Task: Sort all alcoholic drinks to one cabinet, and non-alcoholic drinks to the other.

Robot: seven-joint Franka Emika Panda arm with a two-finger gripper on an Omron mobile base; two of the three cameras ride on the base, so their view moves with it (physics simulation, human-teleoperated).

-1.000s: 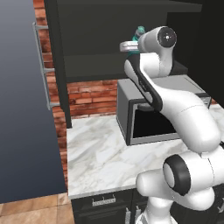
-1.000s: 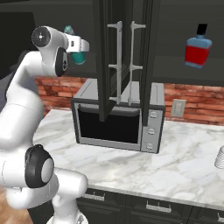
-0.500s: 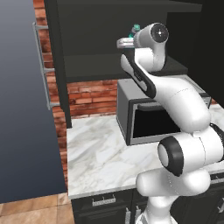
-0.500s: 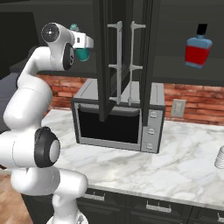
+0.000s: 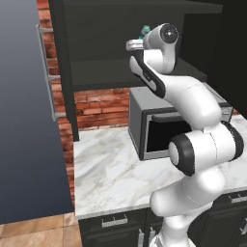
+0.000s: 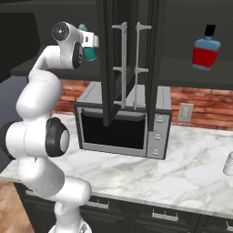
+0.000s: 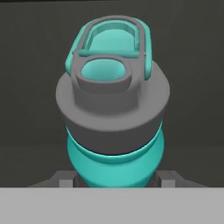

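A teal bottle with a grey cap sits upright between my fingers, its body pinched just below the cap. My gripper is shut on it, high up in front of the left black cabinet, at shelf height. From the left, a sliver of the teal bottle peeks over the hand. From the right, the teal bottle hangs beside the open door. A squat blue bottle with red label and black cap stands on the shelf of the right cabinet.
Two open black doors with silver bar handles stand edge-on between the cabinets. A microwave sits on the marble counter below. The left cabinet's door swings wide at the far left. A ribbed white cup stands at the counter's right end.
The arm has carried the teal bottle a little further toward the left cabinet's opening, and its elbow has swung round. The grip on the bottle is unchanged.
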